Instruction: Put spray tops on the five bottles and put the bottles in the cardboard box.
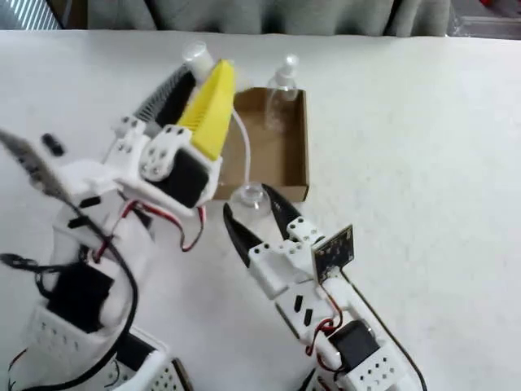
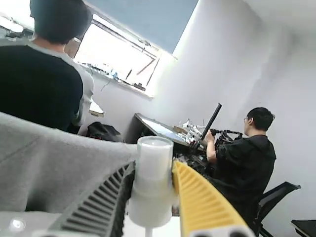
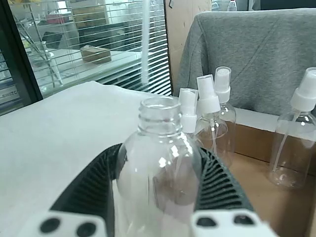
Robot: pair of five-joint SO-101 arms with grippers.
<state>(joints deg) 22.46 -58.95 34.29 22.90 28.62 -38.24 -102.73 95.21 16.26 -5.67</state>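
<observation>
The left pincer is clenching a white spray top between its grey ribbed finger and its yellow finger. It is holding the top up over the far left corner of the cardboard box. The top's thin tube is hanging down across the left part of the box.

The right pincer is grasping an open bottle, one black finger pressing on each side. That bottle has no top. It is standing upright on the white bench, just outside the near wall of the box.

Four capped bottles are standing upright inside the box, toward its far wall. Three are sitting close together and the fourth is standing apart to one side.

The near wall of the box is lying between the open bottle and the capped ones. From above, the left arm is covering the left side of the box. A grey cloth is hanging behind the box.
</observation>
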